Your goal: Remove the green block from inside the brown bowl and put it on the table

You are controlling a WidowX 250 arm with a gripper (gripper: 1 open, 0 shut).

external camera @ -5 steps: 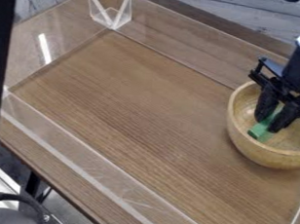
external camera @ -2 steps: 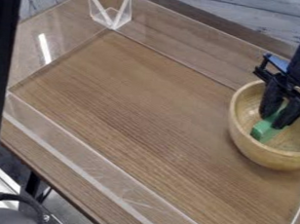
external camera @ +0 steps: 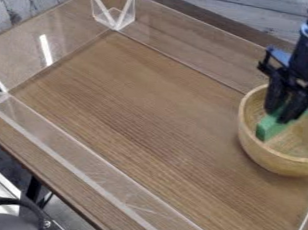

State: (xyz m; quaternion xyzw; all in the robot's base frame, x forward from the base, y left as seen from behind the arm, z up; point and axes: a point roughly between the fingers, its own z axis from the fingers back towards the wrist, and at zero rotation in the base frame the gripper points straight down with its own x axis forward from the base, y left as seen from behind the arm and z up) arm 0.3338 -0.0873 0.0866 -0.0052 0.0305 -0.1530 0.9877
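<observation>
The block (external camera: 271, 126) is gripped at its upper end by the closed gripper (external camera: 286, 109); it is held tilted over the bowl (external camera: 262, 146), its lower end within the rim; the bowl is set on the table (external camera: 131, 105) at the right.

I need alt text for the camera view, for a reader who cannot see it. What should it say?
A black robot pincer, pointing down and shut on a green block, holds it over a tan wooden bowl at the right side of a brown wood-grain table. Low clear walls edge the table, and the block's lower end is inside the bowl's rim.
</observation>
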